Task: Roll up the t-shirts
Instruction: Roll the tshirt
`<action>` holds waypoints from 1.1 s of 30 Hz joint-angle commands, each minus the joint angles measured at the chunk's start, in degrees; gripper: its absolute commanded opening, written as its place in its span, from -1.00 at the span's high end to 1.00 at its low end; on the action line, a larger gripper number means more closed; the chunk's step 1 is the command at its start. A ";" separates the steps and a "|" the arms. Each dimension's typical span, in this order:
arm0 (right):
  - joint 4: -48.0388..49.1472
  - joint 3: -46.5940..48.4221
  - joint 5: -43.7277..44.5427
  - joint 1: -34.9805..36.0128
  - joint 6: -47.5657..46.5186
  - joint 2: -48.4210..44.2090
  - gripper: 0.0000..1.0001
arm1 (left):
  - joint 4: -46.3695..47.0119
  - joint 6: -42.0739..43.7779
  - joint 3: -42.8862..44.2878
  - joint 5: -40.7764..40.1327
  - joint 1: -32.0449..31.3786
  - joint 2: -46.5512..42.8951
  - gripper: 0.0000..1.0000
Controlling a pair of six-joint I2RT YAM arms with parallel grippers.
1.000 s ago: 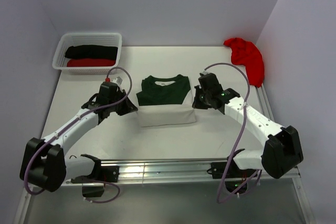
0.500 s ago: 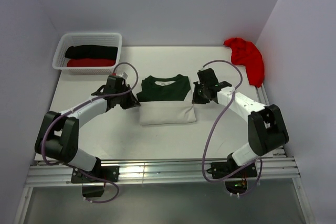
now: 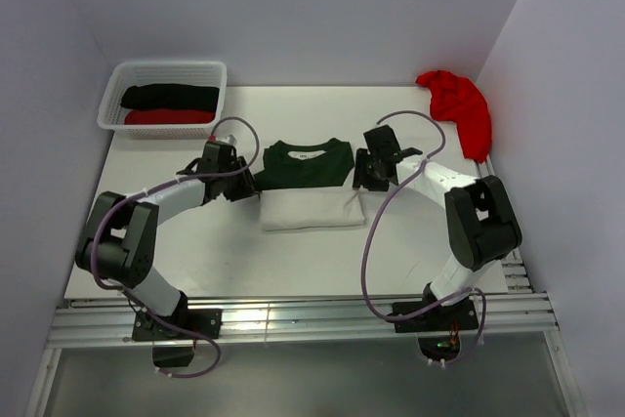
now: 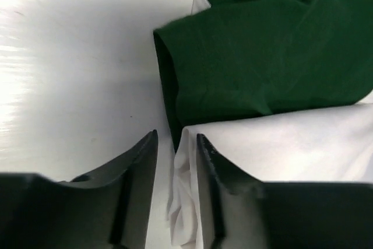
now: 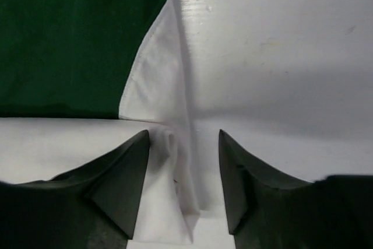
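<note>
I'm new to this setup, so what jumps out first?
A folded white t-shirt with a dark green upper part lies mid-table, the left gripper and right gripper open at its two side edges. A crumpled red t-shirt sits in the far right corner, and a white basket at far left holds a black roll and a red roll.

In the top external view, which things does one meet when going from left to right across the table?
white basket → left gripper → green and white t-shirt → right gripper → red t-shirt
</note>
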 commanded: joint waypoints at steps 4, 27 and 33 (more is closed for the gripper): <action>2.27 -2.40 5.76 -0.80 0.91 -12.06 -0.30 | -2.19 2.71 1.19 -5.32 0.28 -9.57 0.01; 33.36 -48.36 29.63 24.23 13.67 -55.14 -0.31 | 32.95 -8.89 -43.98 -19.02 -18.43 -48.69 -0.34; 32.51 -45.74 43.46 34.69 16.82 -45.67 -0.28 | 36.82 -6.35 -46.44 -28.16 -25.02 -46.07 -0.31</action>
